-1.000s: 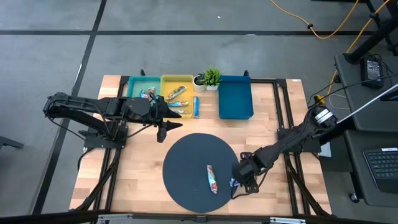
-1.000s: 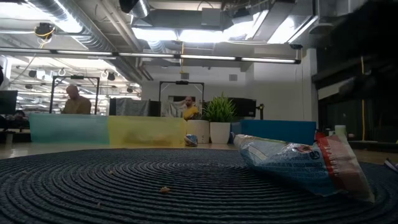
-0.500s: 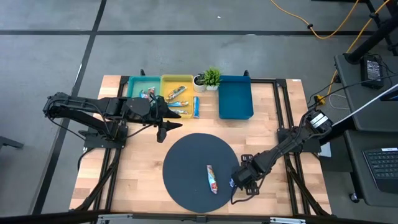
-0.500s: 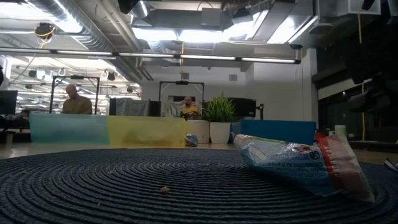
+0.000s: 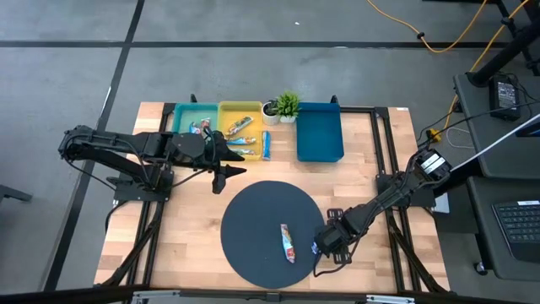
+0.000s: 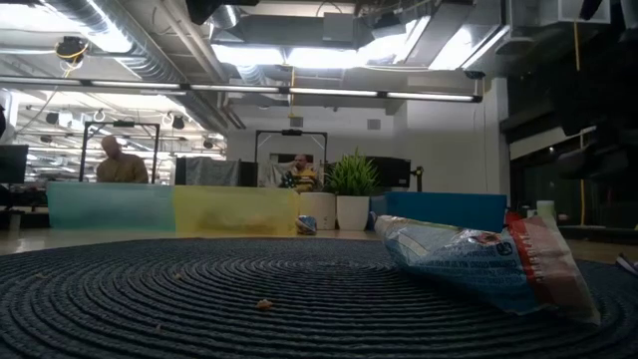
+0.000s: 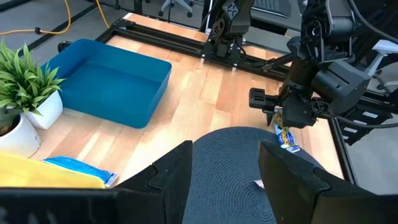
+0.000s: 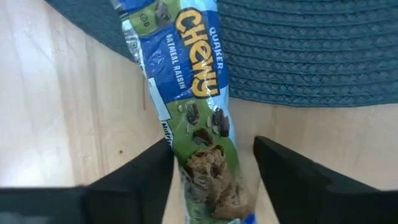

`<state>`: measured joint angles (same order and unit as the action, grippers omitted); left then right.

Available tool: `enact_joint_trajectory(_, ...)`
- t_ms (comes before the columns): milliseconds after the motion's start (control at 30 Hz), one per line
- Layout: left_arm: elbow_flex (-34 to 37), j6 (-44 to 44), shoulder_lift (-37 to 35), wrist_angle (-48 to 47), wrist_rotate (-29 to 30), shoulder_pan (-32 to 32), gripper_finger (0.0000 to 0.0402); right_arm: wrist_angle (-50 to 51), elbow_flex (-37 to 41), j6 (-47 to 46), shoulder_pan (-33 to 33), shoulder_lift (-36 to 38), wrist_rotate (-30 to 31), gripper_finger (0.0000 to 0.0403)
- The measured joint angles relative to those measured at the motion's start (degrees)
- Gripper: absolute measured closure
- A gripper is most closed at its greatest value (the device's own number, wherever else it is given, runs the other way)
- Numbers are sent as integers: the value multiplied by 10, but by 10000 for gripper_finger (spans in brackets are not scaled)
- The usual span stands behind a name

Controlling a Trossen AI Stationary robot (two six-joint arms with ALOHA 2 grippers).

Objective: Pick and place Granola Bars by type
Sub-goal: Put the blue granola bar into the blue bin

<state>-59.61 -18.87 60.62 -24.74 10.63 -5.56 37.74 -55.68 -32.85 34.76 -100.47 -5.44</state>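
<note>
The right gripper (image 5: 325,246) hangs low at the desk's near right, its arm stretched out long, jaws closing on a bar. The left gripper (image 5: 239,160) waits mid-left, arm folded, jaws parted, pointing right.

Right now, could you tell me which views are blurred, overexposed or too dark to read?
Low view: ceiling lights blow out and the right side is dark; the near granola bar looks soft. Right wrist view: the Quaker Chewy bar is legible, its lower end blurred. High view: evenly lit.
</note>
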Motion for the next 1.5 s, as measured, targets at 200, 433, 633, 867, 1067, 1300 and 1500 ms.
enact_joint_trajectory(200,0,1,0,0,0,0,229,5,1,-17,-1,0,6,257)
enact_joint_trajectory(433,0,1,0,-6,0,0,229,12,0,-51,-1,0,6,338)
enact_joint_trajectory(633,0,1,0,-9,0,0,229,42,-22,-58,0,-3,-3,352)
enact_joint_trajectory(867,0,1,0,-10,0,0,229,85,-62,-58,0,-2,-2,355)
enact_joint_trajectory(1067,0,6,0,-10,0,0,229,115,-100,-57,-9,-2,-2,355)
enact_joint_trajectory(1300,0,16,0,-10,0,0,229,142,-148,-56,-40,-2,9,355)
enact_joint_trajectory(1500,0,16,0,-10,0,0,229,167,-208,-57,-79,-2,29,355)
